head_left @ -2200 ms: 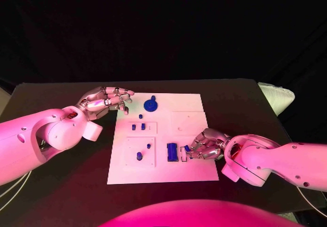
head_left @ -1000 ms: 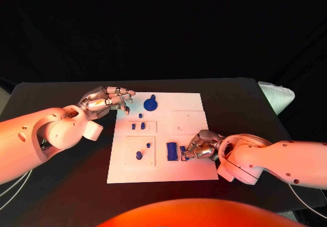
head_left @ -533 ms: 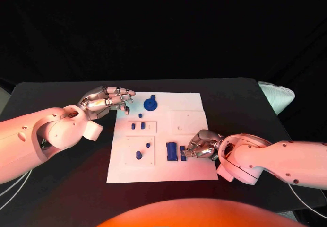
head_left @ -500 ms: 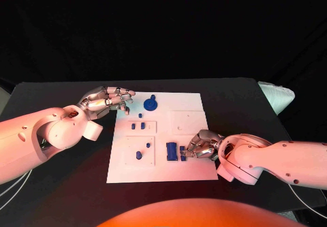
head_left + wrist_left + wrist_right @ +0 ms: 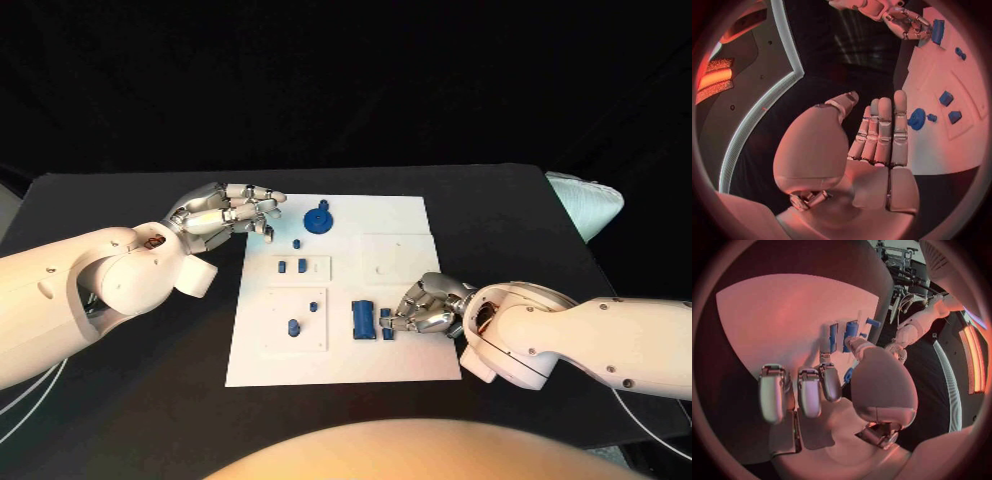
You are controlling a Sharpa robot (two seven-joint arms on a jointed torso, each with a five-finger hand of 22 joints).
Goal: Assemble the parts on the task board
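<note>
Black table (image 5: 144, 400) bears the white task board (image 5: 404, 215); dark backdrop behind.

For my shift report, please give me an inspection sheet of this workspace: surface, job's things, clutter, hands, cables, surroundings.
Surface: black table, white task board in its middle.
Job's things: blue parts lie on the board; a round part at its far end, a long block near the right hand.
Clutter: nothing seen.
Hands: left hand empty, at the board's far left corner; right hand rests its fingertips at a small blue part.
Cables: white cables by the left arm.
Surroundings: dark; a pale object beyond the table's right edge.
</note>
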